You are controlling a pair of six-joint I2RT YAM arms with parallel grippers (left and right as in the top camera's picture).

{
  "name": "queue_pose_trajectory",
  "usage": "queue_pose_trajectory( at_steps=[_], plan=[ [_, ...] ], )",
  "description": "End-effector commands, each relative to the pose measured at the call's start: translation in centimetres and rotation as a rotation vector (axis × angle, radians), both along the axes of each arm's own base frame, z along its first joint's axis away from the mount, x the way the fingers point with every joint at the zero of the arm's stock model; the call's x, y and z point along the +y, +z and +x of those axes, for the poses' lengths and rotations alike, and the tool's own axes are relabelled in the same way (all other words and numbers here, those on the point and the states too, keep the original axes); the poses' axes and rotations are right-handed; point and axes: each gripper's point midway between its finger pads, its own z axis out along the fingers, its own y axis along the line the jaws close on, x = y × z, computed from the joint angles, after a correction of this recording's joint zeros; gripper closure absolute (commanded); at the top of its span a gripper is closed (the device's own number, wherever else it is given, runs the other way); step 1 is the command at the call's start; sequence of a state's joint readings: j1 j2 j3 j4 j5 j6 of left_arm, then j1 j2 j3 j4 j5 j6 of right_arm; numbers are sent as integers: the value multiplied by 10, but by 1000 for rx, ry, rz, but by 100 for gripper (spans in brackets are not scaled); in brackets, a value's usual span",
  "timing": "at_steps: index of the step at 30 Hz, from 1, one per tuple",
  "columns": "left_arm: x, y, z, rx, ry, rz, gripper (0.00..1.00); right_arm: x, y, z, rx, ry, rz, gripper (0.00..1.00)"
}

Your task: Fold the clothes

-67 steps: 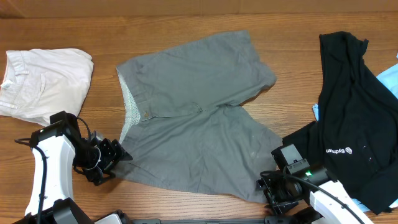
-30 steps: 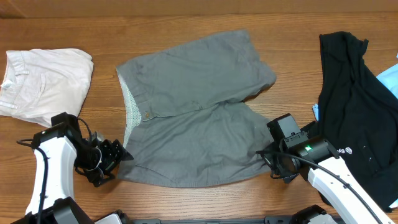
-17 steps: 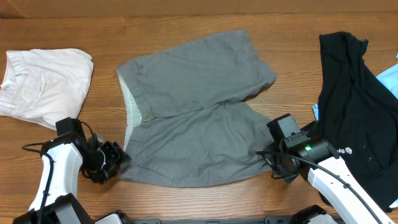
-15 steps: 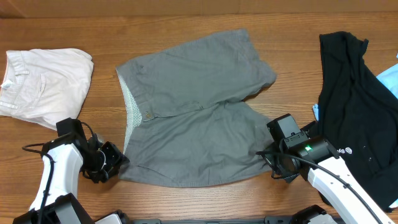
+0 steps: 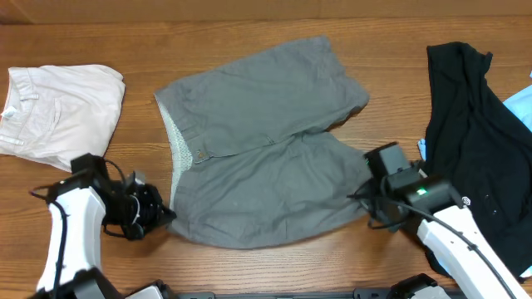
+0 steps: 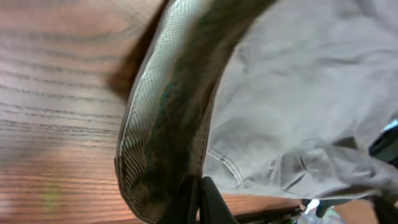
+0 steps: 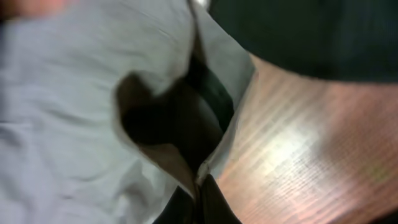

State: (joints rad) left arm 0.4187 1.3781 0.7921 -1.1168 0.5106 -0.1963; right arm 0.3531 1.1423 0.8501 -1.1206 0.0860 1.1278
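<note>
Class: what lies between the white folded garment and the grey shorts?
Nothing but bare wooden table separates the white garment from the shorts, as the overhead view shows.

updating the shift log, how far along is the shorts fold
Early. Done: the left gripper is shut on the waistband corner of the grey shorts and the right gripper on the near leg's hem. In hand: both wrist views show the pinched cloth lifted off the table. Left: the whole fold; the shorts lie spread open, both legs showing.

Shorts (image 5: 266,141) centre of table (image 5: 249,25); folded garment (image 5: 58,104) to L, logo garment (image 5: 474,141) to R
</note>
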Motion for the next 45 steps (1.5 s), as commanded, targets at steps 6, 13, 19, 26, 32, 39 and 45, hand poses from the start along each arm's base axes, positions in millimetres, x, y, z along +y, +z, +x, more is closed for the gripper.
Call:
queue_pose_trajectory(
  at_steps=[6,13,19,26,32,39,45],
  plan=[
    [-4,75,11,-206,-51,36,96,-29,62,31,-119,48,-56,96],
    [-13,100,-12,-225,-60,45,96,-51,106,40,-185,53,-120,96],
    [0,118,16,-337,33,96,96,-45,175,89,-456,226,-194,96],
    [50,139,97,-573,241,237,96,-30,191,185,-674,310,-254,96],
    [83,123,155,-633,317,280,96,-9,156,268,-767,322,-218,96],
    [89,72,218,-658,299,257,96,8,92,325,-780,346,-183,96],
    [92,32,252,-672,312,247,89,15,69,353,-839,349,-171,96]
  ],
)
